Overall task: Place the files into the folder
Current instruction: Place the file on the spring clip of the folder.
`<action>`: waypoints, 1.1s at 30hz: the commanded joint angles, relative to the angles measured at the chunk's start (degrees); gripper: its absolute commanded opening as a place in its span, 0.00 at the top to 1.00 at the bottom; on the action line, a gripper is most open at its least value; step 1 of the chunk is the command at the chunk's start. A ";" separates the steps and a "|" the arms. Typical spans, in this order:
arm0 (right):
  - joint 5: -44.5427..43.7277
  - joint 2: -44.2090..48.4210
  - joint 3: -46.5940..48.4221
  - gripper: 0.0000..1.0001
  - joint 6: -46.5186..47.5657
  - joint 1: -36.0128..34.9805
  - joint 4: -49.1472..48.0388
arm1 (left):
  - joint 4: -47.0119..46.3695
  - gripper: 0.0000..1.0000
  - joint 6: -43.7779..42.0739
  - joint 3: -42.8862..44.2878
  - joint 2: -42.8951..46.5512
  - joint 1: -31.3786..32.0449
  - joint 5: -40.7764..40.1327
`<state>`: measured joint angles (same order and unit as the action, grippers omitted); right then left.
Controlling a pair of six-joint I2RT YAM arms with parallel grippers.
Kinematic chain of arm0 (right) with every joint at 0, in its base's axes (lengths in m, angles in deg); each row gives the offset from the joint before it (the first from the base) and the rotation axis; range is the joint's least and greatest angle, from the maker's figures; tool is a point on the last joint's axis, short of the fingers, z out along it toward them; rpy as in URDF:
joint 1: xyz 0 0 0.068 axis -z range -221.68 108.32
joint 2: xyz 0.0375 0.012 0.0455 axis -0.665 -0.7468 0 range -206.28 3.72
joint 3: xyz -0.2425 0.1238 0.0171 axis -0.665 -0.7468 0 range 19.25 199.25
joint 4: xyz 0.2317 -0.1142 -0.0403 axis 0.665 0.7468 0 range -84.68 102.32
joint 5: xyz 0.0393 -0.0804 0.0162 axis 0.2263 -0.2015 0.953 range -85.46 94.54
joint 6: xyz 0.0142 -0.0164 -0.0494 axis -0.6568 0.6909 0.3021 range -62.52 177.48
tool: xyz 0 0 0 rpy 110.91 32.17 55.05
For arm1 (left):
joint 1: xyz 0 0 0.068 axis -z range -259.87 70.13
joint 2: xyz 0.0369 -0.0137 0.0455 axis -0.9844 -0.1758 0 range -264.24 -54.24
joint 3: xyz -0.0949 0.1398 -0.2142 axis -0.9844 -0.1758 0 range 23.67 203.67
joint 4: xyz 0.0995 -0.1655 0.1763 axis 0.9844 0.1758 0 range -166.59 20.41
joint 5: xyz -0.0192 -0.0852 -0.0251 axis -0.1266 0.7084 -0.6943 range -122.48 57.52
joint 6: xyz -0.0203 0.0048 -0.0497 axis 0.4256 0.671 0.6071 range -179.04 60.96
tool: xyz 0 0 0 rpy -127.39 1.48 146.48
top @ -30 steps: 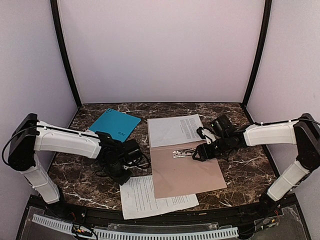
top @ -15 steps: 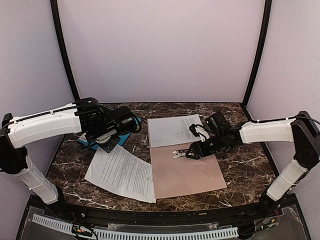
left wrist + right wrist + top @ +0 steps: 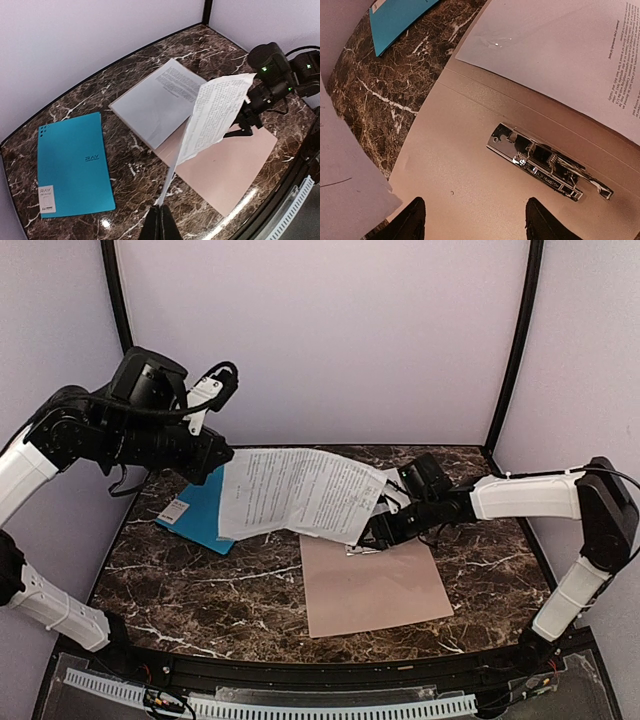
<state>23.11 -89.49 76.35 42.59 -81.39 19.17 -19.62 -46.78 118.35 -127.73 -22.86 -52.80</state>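
My left gripper (image 3: 220,468) is raised high at the left and shut on the edge of one printed white sheet (image 3: 300,495). The sheet hangs in the air over the far half of the open tan folder (image 3: 375,585). In the left wrist view the fingers (image 3: 161,226) pinch the sheet (image 3: 215,112). Another printed sheet (image 3: 155,100) lies on the folder's far half (image 3: 560,55). My right gripper (image 3: 378,535) is open and empty, low over the folder just short of its metal clip (image 3: 547,162). No third sheet shows separately.
A teal blue folder with a white label (image 3: 195,515) lies flat at the back left of the dark marble table (image 3: 220,590), also in the left wrist view (image 3: 70,165). Pale walls enclose the back and sides.
My left gripper has lifted a sheet from the front-left table up and back, so it now hangs over the folder. My right gripper has crept left toward the clip.
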 commanded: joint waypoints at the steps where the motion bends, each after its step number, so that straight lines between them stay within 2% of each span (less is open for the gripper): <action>1: -0.74 4.39 -0.69 0.33 -1.66 0.41 -1.83 | -7.67 0.99 -2.11 1.42 -3.77 -0.11 12.12; 7: -3.85 13.21 -6.11 0.31 -2.29 4.93 1.36 | -10.64 0.99 0.65 -1.58 -7.69 -0.13 9.93; 13: -5.34 21.42 -9.14 0.30 -2.59 10.92 6.80 | -14.92 0.99 3.85 -5.20 -10.30 -0.28 13.69; 21: -5.86 20.27 -8.16 0.29 -2.08 11.99 7.75 | -25.02 0.99 7.61 -7.28 -10.54 -0.27 32.19; 26: -5.68 18.80 -5.52 0.29 -3.56 14.97 9.09 | -30.56 0.99 9.57 -3.90 -12.92 0.31 43.89; 29: -5.05 19.08 -4.30 0.28 -3.78 17.06 10.14 | -32.73 0.99 10.75 -0.94 -14.83 0.95 49.67; 33: -3.92 20.74 -3.15 0.27 -3.26 19.87 12.09 | -35.70 0.99 12.48 1.12 -15.12 1.25 53.02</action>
<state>18.45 -70.59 70.80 39.40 -63.70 29.31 -50.35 -36.75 116.82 -143.49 -22.07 -7.75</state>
